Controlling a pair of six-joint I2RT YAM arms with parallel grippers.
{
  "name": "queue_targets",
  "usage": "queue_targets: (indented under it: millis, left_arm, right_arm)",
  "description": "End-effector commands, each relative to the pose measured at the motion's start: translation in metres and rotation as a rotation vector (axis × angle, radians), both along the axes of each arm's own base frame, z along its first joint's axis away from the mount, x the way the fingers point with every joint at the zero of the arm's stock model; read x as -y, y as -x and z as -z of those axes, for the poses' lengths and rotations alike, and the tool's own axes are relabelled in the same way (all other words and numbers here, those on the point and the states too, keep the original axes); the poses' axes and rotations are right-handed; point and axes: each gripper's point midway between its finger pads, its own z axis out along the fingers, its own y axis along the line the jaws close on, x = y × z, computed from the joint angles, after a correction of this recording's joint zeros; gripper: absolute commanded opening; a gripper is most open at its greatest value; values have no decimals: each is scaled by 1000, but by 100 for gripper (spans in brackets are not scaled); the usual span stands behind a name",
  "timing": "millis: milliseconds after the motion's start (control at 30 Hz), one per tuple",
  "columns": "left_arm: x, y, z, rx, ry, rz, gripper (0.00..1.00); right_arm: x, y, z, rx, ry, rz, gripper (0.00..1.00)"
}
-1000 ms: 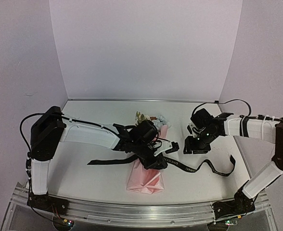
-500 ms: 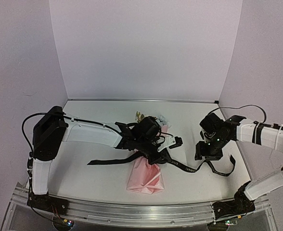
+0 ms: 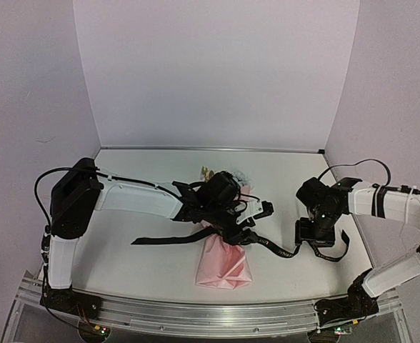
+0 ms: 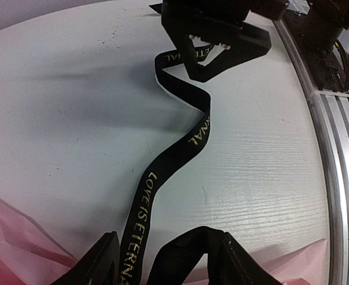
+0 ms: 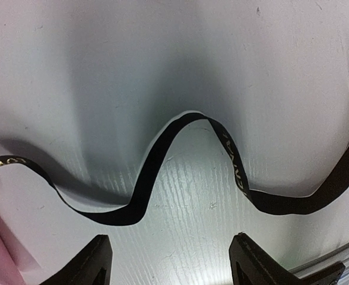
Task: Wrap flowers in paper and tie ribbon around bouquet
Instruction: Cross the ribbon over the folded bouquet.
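Now the left gripper (image 4: 162,264) is closed around the bouquet's ribbon-wrapped waist, and the right gripper (image 5: 171,261) hangs spread above the ribbon's tail on the table (image 5: 103,71). With the tail not pinched, we fear the wrap loosens.

1. The top external camera is mounted above and behind the arm bases. It faces forward and down, far enough back to frame the whole table (image 3: 124,214), both arms and the rear wall (image 3: 210,71).
2. The left wrist camera sits low and close over the table, looking past the left gripper (image 4: 162,264) toward the robot's right. The right gripper (image 4: 209,44) occupies its top edge; the near-edge rail (image 4: 340,154) runs down its right side.
3. The right wrist camera looks steeply down at the tabletop from very close.
4. All three views share the ribbon (image 3: 278,250) stretch between the grippers; both wrist views also catch the pink paper (image 4: 8,243).
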Motion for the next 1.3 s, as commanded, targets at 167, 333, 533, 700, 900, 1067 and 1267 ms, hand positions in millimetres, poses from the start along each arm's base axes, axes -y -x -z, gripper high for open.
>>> queue_targets:
  millis: [167, 333, 533, 700, 900, 1067, 1267]
  left_arm:
    - [6, -5, -57, 34, 131, 13, 56]
    - [11, -2, -32, -36, 65, 50, 48]
    - [11, -1, -3, -81, -21, 48, 50]
    - [7, 1, -12, -96, 30, 27, 54]
    - [7, 0, -23, -133, 91, 8, 60]
    - [2, -11, -34, -118, 87, -59, 60]
    - [-1, -10, -48, -118, 111, -57, 61]
  right_arm:
    - [8, -24, -13, 102, 60, 93, 73]
    - [7, -22, -13, 99, 49, 87, 73]
    - [2, -16, -9, 63, 23, 63, 73]
    - [-24, -25, -10, 85, -109, 48, 66]
    - [-52, -32, -22, 115, -257, 3, 63]
    - [-63, -31, -28, 120, -319, -39, 62]
    - [-69, -34, -32, 137, -361, -23, 62]
